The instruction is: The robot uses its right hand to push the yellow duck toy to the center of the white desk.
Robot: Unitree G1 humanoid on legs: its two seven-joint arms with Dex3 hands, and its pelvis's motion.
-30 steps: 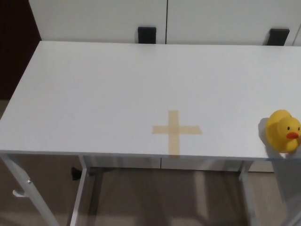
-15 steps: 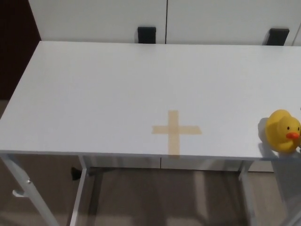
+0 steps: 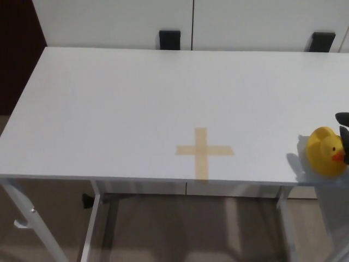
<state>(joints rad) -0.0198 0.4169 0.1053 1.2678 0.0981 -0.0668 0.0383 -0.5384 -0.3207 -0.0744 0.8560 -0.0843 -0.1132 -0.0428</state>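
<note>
One yellow duck sits on my white desk near its front right corner, orange beak toward the right edge. Only the black tips of my right robot hand show at the frame's right edge, just beside the duck's head; I cannot tell whether it is open or closed, nor whether it touches the duck. My left robot hand is out of sight. One tan tape cross marks the desk, well apart from the duck. Two black brackets sit at the back edge.
</note>
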